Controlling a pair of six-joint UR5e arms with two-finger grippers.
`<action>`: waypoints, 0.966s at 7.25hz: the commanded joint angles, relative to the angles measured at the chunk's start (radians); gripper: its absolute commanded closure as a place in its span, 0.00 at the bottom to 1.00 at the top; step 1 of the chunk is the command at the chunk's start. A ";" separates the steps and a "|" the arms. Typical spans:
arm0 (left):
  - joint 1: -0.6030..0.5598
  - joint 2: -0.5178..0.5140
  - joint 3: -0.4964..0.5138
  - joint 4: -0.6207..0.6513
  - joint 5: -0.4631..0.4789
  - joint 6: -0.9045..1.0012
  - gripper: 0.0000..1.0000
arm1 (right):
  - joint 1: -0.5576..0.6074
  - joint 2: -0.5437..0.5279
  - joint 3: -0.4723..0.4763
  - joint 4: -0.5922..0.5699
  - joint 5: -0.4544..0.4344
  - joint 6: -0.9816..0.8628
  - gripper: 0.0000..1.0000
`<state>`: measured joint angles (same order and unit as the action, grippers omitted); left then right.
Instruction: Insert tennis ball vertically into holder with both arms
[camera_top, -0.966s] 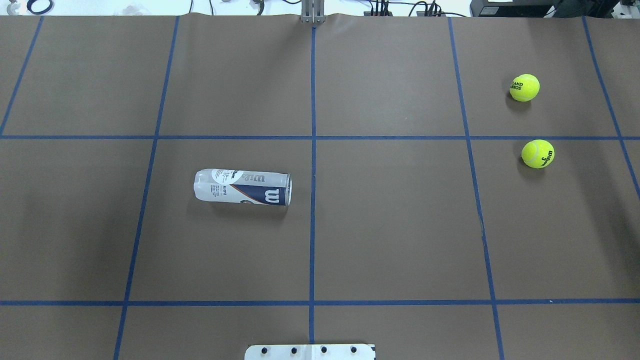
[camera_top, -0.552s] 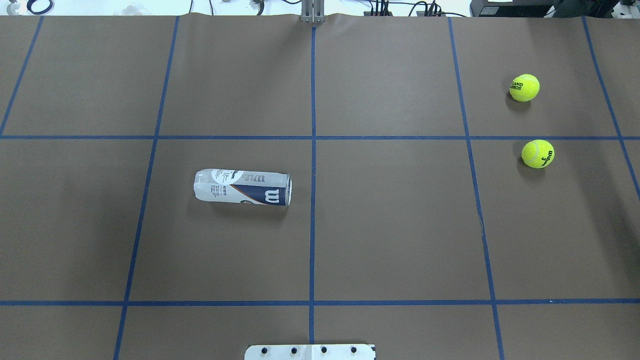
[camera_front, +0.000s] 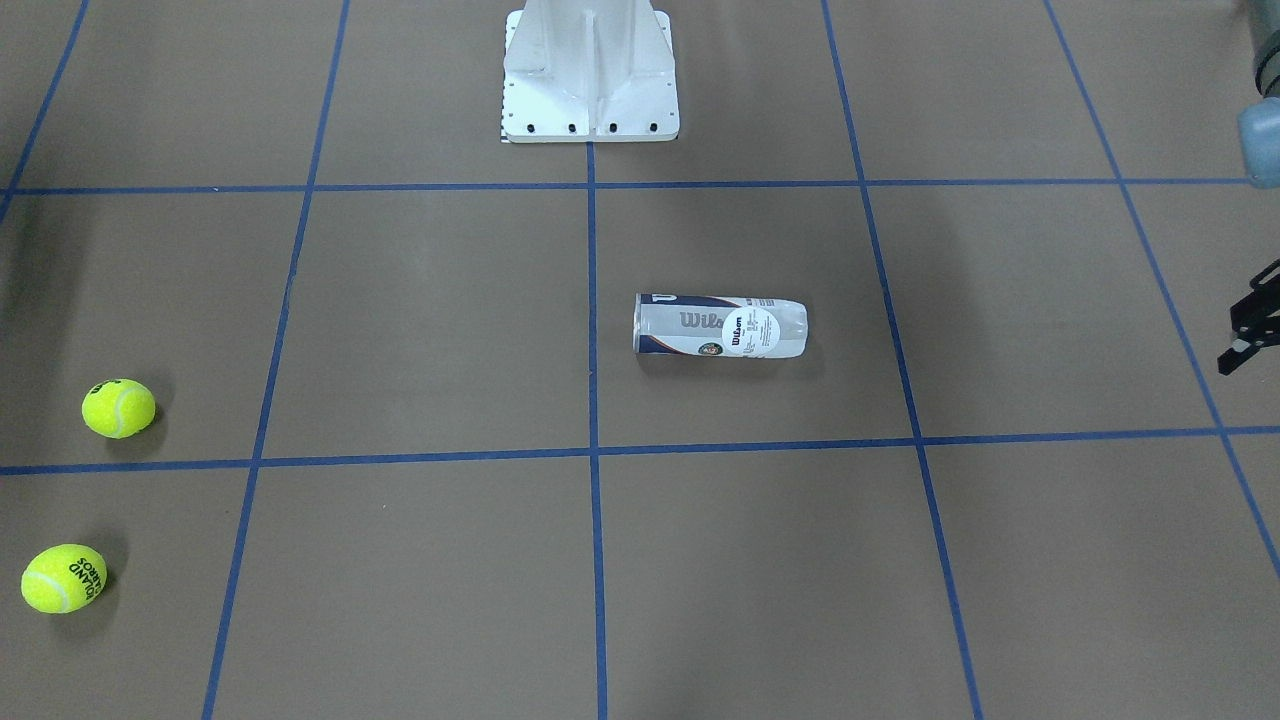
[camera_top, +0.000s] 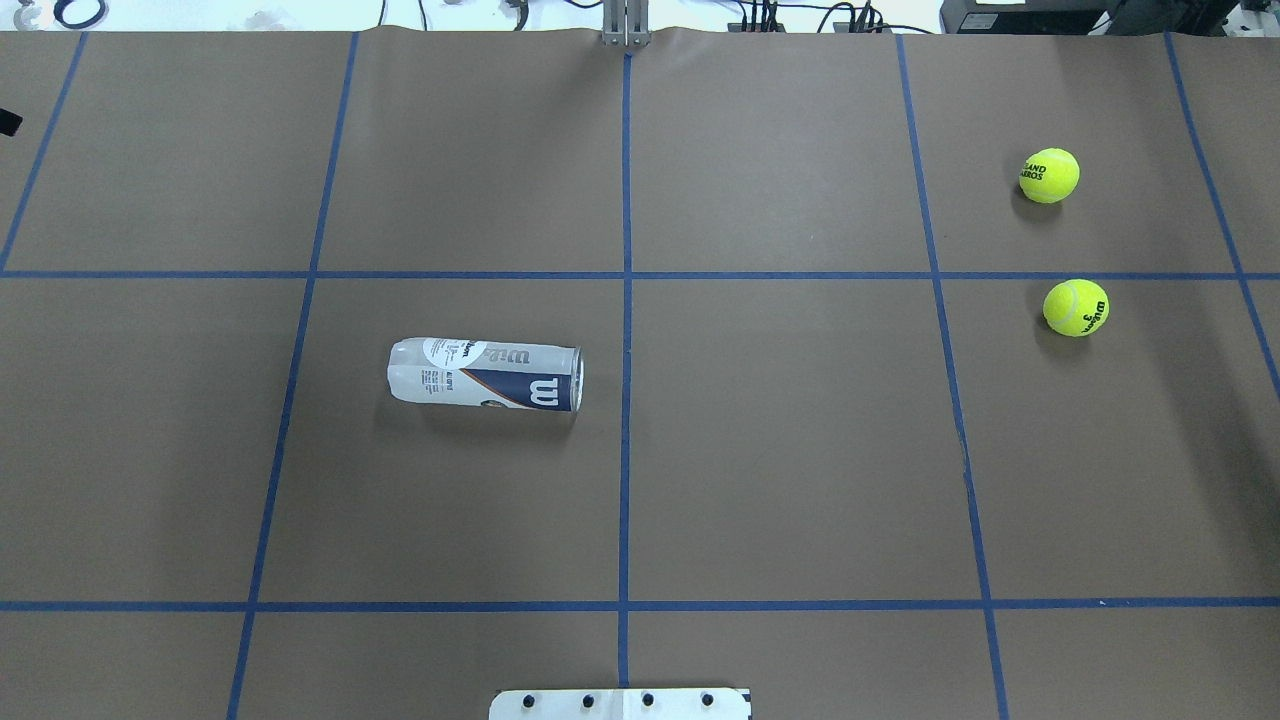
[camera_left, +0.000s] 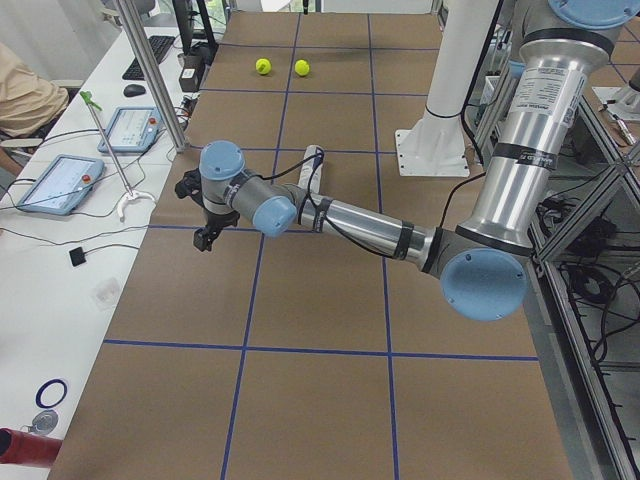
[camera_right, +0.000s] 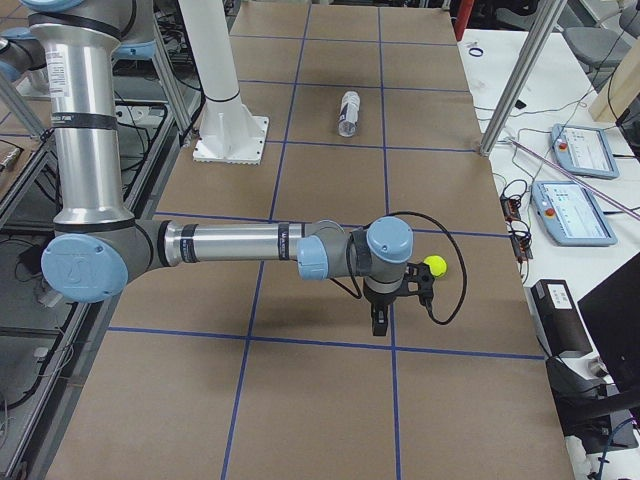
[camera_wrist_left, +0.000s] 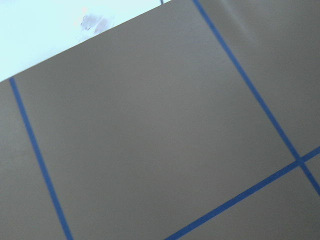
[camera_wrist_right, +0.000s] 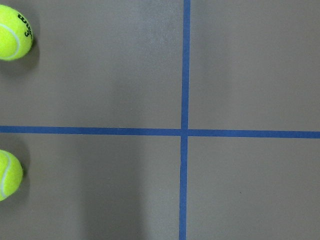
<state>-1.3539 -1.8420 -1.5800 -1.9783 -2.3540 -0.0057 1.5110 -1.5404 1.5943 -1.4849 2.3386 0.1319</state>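
Overhead, holder (camera_top: 485, 375) lies flat; side views add left gripper (camera_left: 203, 242) and right gripper (camera_right: 378, 326) on outstretched arms, tennis ball (camera_right: 434, 265) just beside right fingers; both grippers open.

Robotics lab: tape-gridded table (camera_top: 800, 450), teach pendants (camera_right: 584, 150) alongside.

Table (camera_top: 800, 450) — holder (camera_top: 485, 374) lying flat, two tennis balls (camera_top: 1049, 175) (camera_top: 1076, 307)

My arms (camera_left: 535, 130) are silver-grey tubes with light blue joint caps (camera_left: 484, 285), black pincers (camera_left: 204, 241), a looping black cable (camera_right: 462, 278) and a white bolted base (camera_front: 590, 70).
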 joint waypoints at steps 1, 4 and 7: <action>0.091 -0.045 0.008 -0.132 0.005 0.009 0.01 | 0.000 0.000 0.003 0.000 0.001 0.000 0.00; 0.211 -0.204 -0.001 -0.132 0.005 0.000 0.00 | 0.000 0.000 0.003 0.000 0.001 0.000 0.00; 0.340 -0.319 -0.003 -0.132 0.007 0.013 0.00 | 0.000 -0.001 0.004 0.000 0.004 0.002 0.00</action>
<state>-1.0570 -2.1088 -1.5806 -2.1106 -2.3476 -0.0001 1.5115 -1.5408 1.5973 -1.4849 2.3406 0.1332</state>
